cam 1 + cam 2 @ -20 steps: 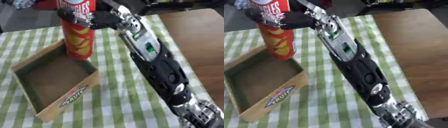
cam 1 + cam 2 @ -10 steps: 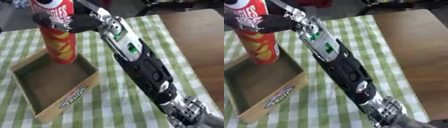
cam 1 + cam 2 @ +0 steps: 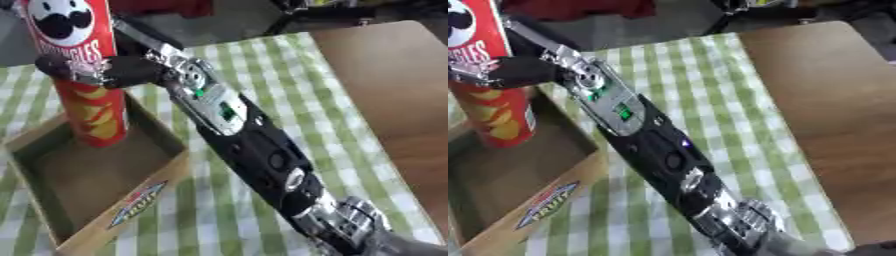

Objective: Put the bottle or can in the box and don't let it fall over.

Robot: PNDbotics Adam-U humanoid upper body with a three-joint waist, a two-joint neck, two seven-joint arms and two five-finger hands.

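A tall red chips can (image 3: 86, 102) is held upright in the air over the open cardboard box (image 3: 131, 212), at its far side near the back wall. My right hand (image 3: 98, 70) is shut round the can's middle, with dark fingers wrapping its front. The arm (image 3: 254, 150) runs from the lower right up to the hand. The can's bottom is clear of the box floor (image 3: 92, 182). The left hand shows in neither view.
The box lies on a green checked cloth (image 3: 262, 75). Bare brown tabletop (image 3: 833, 110) takes up the right side. Dark shapes and something red (image 3: 162, 7) lie past the table's far edge.
My right hand has carried the can leftward, from over the box's far right edge to above the box's inside. The can stays upright.
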